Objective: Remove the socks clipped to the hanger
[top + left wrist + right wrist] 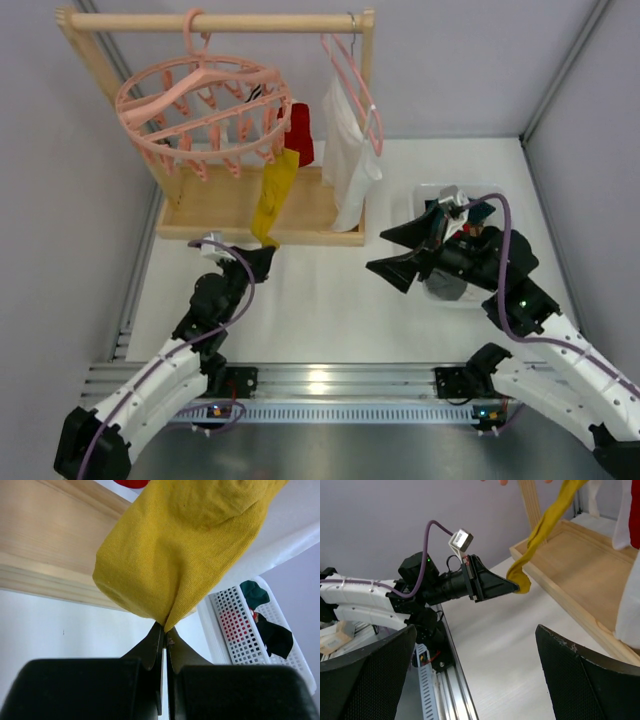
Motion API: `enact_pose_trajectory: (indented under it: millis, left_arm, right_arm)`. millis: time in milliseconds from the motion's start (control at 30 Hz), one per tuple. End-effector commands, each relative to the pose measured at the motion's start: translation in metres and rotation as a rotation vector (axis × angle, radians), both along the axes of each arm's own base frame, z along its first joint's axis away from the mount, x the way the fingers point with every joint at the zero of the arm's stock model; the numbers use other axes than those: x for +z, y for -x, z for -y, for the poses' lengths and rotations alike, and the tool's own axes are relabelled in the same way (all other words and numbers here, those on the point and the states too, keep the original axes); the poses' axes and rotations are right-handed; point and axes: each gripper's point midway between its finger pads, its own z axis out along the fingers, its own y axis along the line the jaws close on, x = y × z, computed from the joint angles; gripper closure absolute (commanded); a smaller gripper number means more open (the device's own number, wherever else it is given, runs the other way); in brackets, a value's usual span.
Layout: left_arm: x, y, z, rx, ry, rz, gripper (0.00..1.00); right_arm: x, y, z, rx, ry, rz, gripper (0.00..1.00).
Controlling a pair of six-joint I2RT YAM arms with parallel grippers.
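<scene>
Left fingers (262,262) (150,652) are pressing together on the toe end of the mustard sock (275,195) (185,540); the wrist view is showing the cloth bunching right at the tips, with no gap between them.

The mustard sock is running taut and slanted from the pinch up to the near right edge of the hanger (200,105); its upper end is hanging among the pink pegs there, though the peg's grip is too small to make out.

The hanger is hanging by its hook from the top bar of the wooden rack (215,20), tilting toward the camera; a red sock (300,130) is dangling from its right side, just beside the mustard one.

A white cloth (345,150) is hanging on a thin pink hanger (360,90) at the right end of the bar.

Right fingers (410,232) (370,680) are spreading wide and holding nothing; they are hovering over the bench, to the left of the white basket (430,195) (235,625); their own camera is looking across at the left fingers (495,585) and the mustard sock (545,525).

The basket is holding a dark teal sock (255,594) and a black one (277,637).
</scene>
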Motion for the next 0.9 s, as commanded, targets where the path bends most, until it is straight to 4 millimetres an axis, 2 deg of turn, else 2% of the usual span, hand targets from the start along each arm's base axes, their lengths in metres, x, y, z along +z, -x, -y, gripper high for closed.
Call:
enact_pose_trajectory:
  millis: [0, 33, 67, 100, 133, 167, 200, 267, 300, 333, 367, 400, 433, 467, 500, 533, 567, 600, 633, 667, 700, 733, 767, 800, 833, 867]
  left_arm:
    - [-0.016, 0.008, -0.003, 0.005, 0.000, -0.071, 1.00]
    - [-0.021, 0.011, -0.004, 0.003, 0.002, -0.093, 1.00]
    - [-0.023, 0.012, -0.004, 0.000, 0.004, -0.104, 1.00]
    - [-0.023, 0.015, -0.004, -0.004, 0.012, -0.104, 1.00]
    - [-0.028, 0.018, -0.003, -0.012, 0.016, -0.122, 1.00]
    - [-0.030, 0.020, -0.003, -0.016, 0.020, -0.128, 1.00]
    - [-0.033, 0.023, -0.002, -0.026, 0.024, -0.137, 1.00]
    - [-0.036, 0.026, -0.002, -0.034, 0.027, -0.143, 1.00]
    - [-0.035, 0.028, -0.003, -0.036, 0.030, -0.138, 1.00]
    - [-0.038, 0.029, -0.003, -0.039, 0.027, -0.142, 1.00]
    - [-0.040, 0.030, -0.003, -0.040, 0.023, -0.150, 1.00]
    - [-0.040, 0.031, -0.003, -0.042, 0.021, -0.150, 1.00]
    - [-0.039, 0.032, -0.003, -0.047, 0.024, -0.146, 1.00]
    - [-0.039, 0.033, -0.002, -0.051, 0.021, -0.149, 1.00]
    - [-0.039, 0.033, -0.002, -0.053, 0.021, -0.149, 1.00]
    - [-0.037, 0.034, -0.002, -0.055, 0.020, -0.144, 1.00]
    - [-0.039, 0.034, -0.003, -0.053, 0.016, -0.148, 1.00]
    - [-0.040, 0.034, -0.004, -0.052, 0.013, -0.151, 1.00]
    - [-0.037, 0.034, -0.004, -0.051, 0.015, -0.143, 1.00]
    - [-0.037, 0.035, -0.004, -0.052, 0.015, -0.141, 1.00]
    - [-0.037, 0.036, -0.003, -0.057, 0.014, -0.143, 1.00]
    - [-0.036, 0.036, -0.004, -0.055, 0.013, -0.141, 1.00]
    - [-0.034, 0.035, -0.004, -0.056, 0.015, -0.135, 1.00]
    - [-0.033, 0.036, -0.003, -0.059, 0.015, -0.135, 1.00]
    - [-0.033, 0.036, -0.003, -0.060, 0.012, -0.137, 1.00]
    - [-0.033, 0.036, -0.003, -0.061, 0.010, -0.135, 1.00]
  right_arm:
    - [0.026, -0.005, -0.022, -0.004, 0.009, 0.029, 0.02]
    - [0.023, -0.013, -0.031, -0.019, 0.028, 0.010, 0.03]
    - [0.029, -0.014, -0.037, -0.020, 0.035, 0.027, 0.03]
    - [0.046, -0.004, -0.048, 0.009, 0.026, 0.047, 0.03]
    - [0.043, -0.014, -0.059, -0.026, 0.057, 0.045, 0.04]
    - [0.047, -0.004, -0.073, 0.004, 0.064, 0.050, 0.04]
    - [0.050, -0.017, -0.084, -0.046, 0.098, 0.041, 0.05]
    - [0.053, -0.016, -0.103, -0.064, 0.131, 0.031, 0.05]
    - [0.068, -0.019, -0.108, -0.080, 0.127, 0.038, 0.05]
    - [0.054, -0.033, -0.124, -0.116, 0.180, 0.025, 0.05]
    - [0.054, -0.035, -0.133, -0.118, 0.195, 0.027, 0.05]
    - [0.071, -0.040, -0.139, -0.130, 0.179, 0.040, 0.05]
    - [0.055, -0.054, -0.152, -0.162, 0.237, 0.029, 0.05]
    - [0.075, -0.060, -0.156, -0.183, 0.215, 0.048, 0.05]
    - [0.077, -0.067, -0.160, -0.205, 0.226, 0.052, 0.06]
    - [0.056, -0.083, -0.169, -0.250, 0.300, 0.032, 0.06]
    - [0.083, -0.087, -0.173, -0.267, 0.262, 0.052, 0.06]
    - [0.086, -0.092, -0.180, -0.272, 0.272, 0.055, 0.06]
    - [0.062, -0.102, -0.194, -0.275, 0.350, 0.043, 0.07]
    - [0.087, -0.106, -0.199, -0.285, 0.310, 0.063, 0.07]
    - [0.086, -0.112, -0.204, -0.299, 0.323, 0.063, 0.08]
    - [0.069, -0.122, -0.216, -0.309, 0.366, 0.059, 0.11]
    - [0.082, -0.124, -0.219, -0.312, 0.353, 0.068, 0.12]
    - [0.080, -0.128, -0.223, -0.316, 0.360, 0.069, 0.14]
    - [0.067, -0.133, -0.233, -0.315, 0.384, 0.063, 0.16]
    - [0.069, -0.135, -0.236, -0.316, 0.377, 0.068, 0.17]
